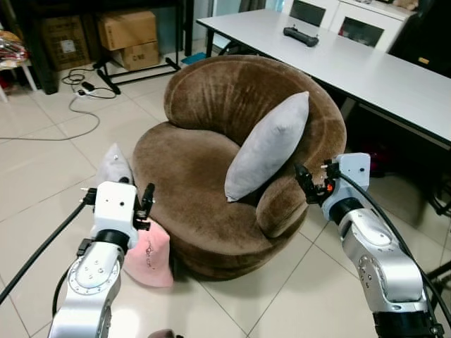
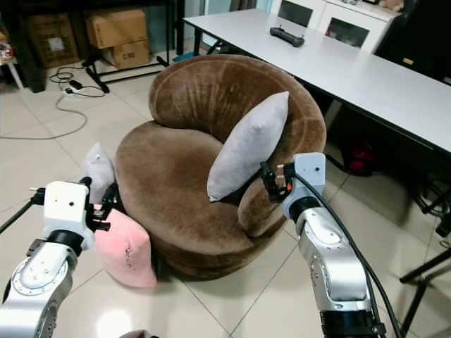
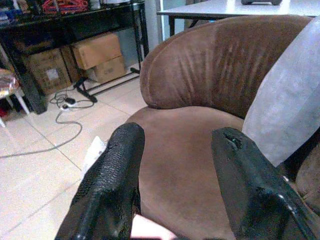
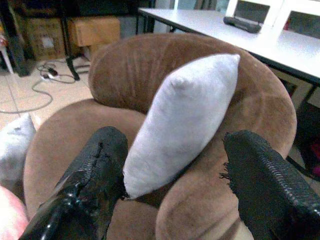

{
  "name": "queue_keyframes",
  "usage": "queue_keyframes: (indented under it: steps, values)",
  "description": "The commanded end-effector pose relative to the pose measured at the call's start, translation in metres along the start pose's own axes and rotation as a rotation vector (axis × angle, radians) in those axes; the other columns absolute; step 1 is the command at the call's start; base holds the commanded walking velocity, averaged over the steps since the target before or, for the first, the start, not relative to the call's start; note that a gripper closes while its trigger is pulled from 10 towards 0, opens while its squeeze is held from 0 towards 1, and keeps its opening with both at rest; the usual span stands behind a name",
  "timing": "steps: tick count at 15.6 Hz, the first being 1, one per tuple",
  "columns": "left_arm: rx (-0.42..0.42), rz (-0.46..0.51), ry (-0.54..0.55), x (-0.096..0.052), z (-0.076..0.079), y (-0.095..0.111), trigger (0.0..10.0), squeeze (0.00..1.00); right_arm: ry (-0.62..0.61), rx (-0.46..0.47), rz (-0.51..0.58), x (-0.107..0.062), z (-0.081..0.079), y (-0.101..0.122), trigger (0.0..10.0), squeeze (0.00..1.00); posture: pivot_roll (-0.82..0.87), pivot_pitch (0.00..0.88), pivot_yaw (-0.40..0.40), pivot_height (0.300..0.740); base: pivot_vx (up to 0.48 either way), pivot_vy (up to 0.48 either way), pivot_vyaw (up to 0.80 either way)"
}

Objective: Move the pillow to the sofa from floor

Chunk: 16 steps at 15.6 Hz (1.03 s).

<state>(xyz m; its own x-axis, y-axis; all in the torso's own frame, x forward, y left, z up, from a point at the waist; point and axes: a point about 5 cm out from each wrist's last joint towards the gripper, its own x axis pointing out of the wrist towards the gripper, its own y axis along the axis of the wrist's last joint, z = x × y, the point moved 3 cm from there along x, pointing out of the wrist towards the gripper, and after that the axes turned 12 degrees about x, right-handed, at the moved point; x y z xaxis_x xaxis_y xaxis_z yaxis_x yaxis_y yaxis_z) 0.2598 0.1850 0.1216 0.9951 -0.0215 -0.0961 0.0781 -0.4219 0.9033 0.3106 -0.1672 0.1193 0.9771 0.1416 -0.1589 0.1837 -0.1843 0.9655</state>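
Note:
A grey pillow (image 1: 268, 146) leans upright on the seat of the brown round sofa (image 1: 204, 183), against its right armrest. On the floor at the sofa's left side lie a pink pillow (image 1: 150, 257) and a second grey pillow (image 1: 113, 166). My left gripper (image 1: 146, 199) hangs open just above the pink pillow, beside the sofa's edge. My right gripper (image 1: 304, 181) is open near the right armrest, a short way from the grey pillow (image 4: 182, 120) on the seat, with nothing between its fingers (image 4: 95, 172).
A long white table (image 1: 352, 63) with a black controller (image 1: 301, 35) stands behind and to the right of the sofa. Cardboard boxes (image 1: 130, 39) sit under a dark rack at the back left, with cables (image 1: 77, 105) on the tiled floor.

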Motion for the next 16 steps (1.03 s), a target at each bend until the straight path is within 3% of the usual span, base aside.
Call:
queue_keyframes:
  steps: [1, 8, 16]
  values:
    - [0.007, -0.004, -0.017, 0.000, 0.005, -0.002, 10.0, 0.00, -0.026, -0.027, 0.001, 0.000, 0.009, 0.000, 10.0, 0.00, 0.04, 0.000, -0.094, 0.740, 0.000, 0.244, 0.00]
    - [0.047, 0.006, -0.040, 0.007, -0.007, 0.000, 10.0, 0.00, -0.058, -0.009, 0.022, -0.001, 0.009, -0.006, 10.0, 0.00, 0.06, 0.000, -0.014, 0.740, 0.000, 0.272, 0.00]
    - [0.012, 0.005, -0.029, 0.008, -0.004, 0.000, 10.0, 0.00, -0.046, 0.008, 0.020, -0.005, 0.007, -0.008, 10.0, 0.00, 0.05, 0.000, -0.045, 0.740, 0.000, 0.288, 0.00]
